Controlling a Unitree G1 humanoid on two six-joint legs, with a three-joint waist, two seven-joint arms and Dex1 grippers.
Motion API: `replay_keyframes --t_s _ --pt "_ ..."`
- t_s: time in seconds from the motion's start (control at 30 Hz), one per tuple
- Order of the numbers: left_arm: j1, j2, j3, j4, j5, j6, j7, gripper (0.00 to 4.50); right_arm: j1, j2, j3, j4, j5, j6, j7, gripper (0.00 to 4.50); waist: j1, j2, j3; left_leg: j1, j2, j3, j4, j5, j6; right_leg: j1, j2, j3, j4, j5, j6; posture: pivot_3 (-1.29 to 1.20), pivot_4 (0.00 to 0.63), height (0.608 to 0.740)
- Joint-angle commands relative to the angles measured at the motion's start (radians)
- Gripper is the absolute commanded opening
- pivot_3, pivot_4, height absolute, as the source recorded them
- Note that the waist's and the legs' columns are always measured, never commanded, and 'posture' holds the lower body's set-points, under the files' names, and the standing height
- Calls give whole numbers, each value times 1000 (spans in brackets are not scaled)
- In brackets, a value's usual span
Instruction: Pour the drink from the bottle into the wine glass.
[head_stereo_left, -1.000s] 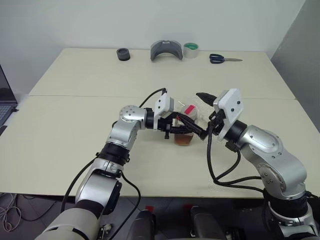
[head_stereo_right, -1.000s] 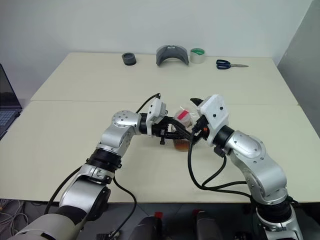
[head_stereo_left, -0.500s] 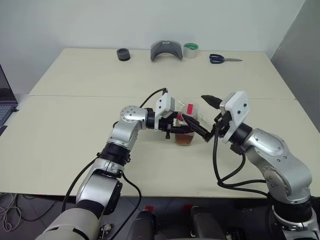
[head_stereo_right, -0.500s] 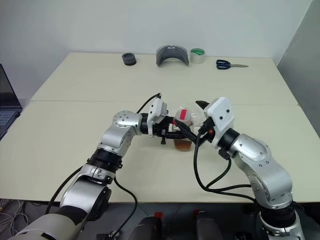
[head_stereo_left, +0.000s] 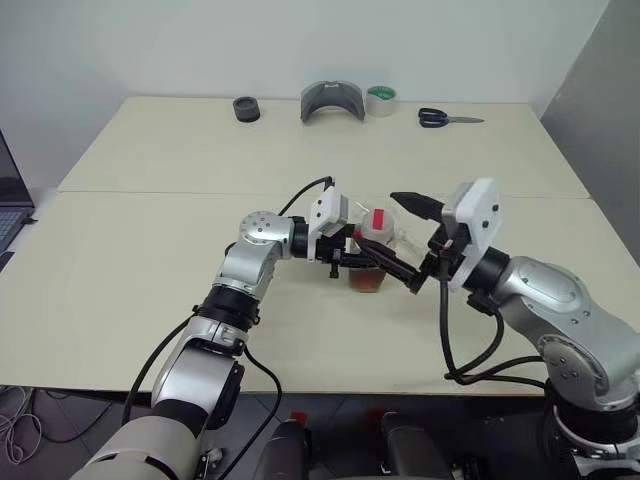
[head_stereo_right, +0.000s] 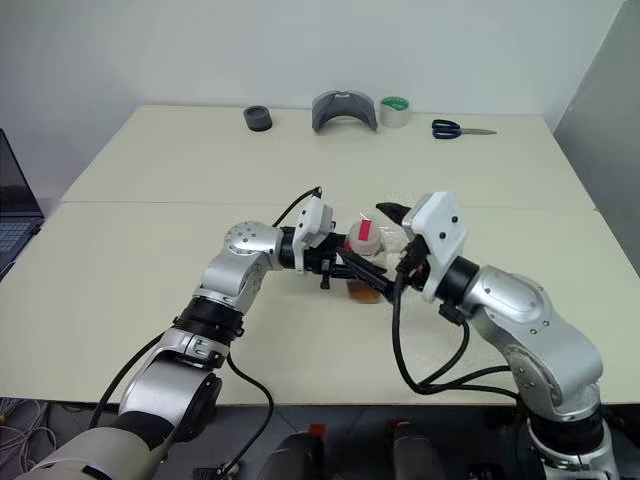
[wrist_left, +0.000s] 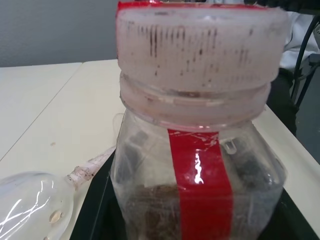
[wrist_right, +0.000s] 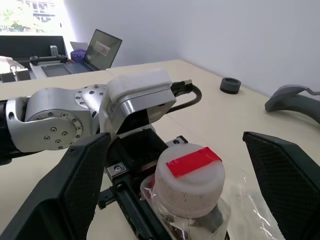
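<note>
Since a second ago, right gripper (head_stereo_left: 418, 243) has drawn back from the bottle (head_stereo_left: 374, 245), jaws spread wide and empty. Head views: left gripper (head_stereo_left: 385, 262) stays clamped on the bottle, holding it upright above the table (head_stereo_left: 150, 240), cap (head_stereo_right: 362, 232) on, presumably steadied for uncapping. Left wrist view: drink (wrist_left: 160, 210) sits low in the bottle; glass (wrist_left: 35, 207) lies beside it. Right wrist view: fingers (wrist_right: 80, 175) flank the cap.

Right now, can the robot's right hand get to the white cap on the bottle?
Probably yes. The right gripper has its fingers spread wide, one on each side of the bottle's white cap, with nothing between them. The left gripper holds the bottle lower down, leaving the cap free.
</note>
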Motion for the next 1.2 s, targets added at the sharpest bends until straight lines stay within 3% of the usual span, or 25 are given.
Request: replay_keyframes --t_s 0.03,0.87,1.2 --pt "-29 0 23 -26 -22 -7 -8 1706 -19 1 30 27 -66 -54 -16 4500 0 0 0 0 0 0 0 0 0 0 0 0 0 0 0 0 150 740" --pt "-10 6 15 -51 -19 -3 -18 1706 63 25 -57 -33 -78 -12 -75 4500 0 0 0 0 0 0 0 0 0 0 0 0 0 0 0 0 150 740" --pt "-16 3 23 -44 -27 10 -12 1706 93 -10 -99 -99 16 35 -31 4500 0 0 0 0 0 0 0 0 0 0 0 0 0 0 0 0 150 740"
